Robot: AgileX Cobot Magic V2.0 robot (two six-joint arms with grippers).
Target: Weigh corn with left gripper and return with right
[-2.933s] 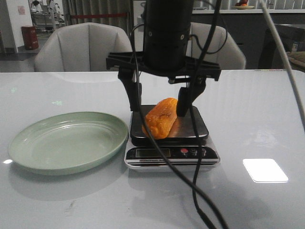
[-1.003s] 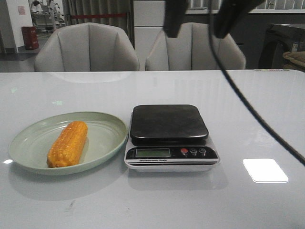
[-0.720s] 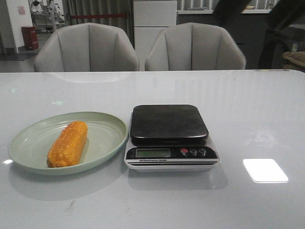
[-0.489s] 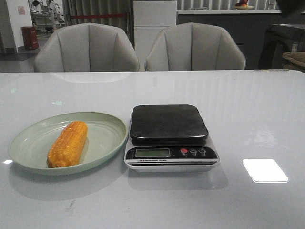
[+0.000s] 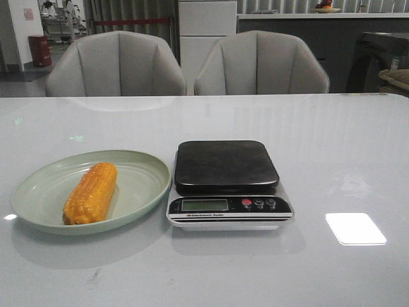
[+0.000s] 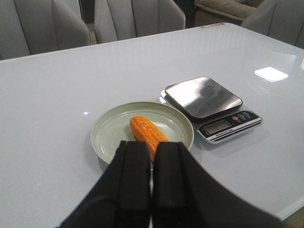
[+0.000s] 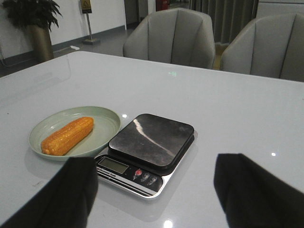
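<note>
1. Corn (image 5: pixel 91 192) lies flat in the pale green plate (image 5: pixel 144 169), just left of the scale (image 5: pixel 228 184); long axis runs front-to-back, near end close to plate's front rim.
2. Plate holds only the corn; plate's right rim sits just beside scale's left edge, can't tell if touching.
3. Scale's dark platform (image 5: pixel 225 164) bare; display (image 5: pixel 204 204) and three small btns on its front strip, one red.
4. Left gripper (image 6: pixel 151 176) seen only in its wrist view: fingers (image 6: pixel 134 175) pressed together, nothing between, up off the table w/ plate and corn beyond the tips.
5. Right gripper (image 7: pixel 159 192) seen only in its wrist view: fingers (image 7: pixel 249 187) spread wide, holding nothing, well apart from scale.
6. Neither gripper shows in front view.
</note>
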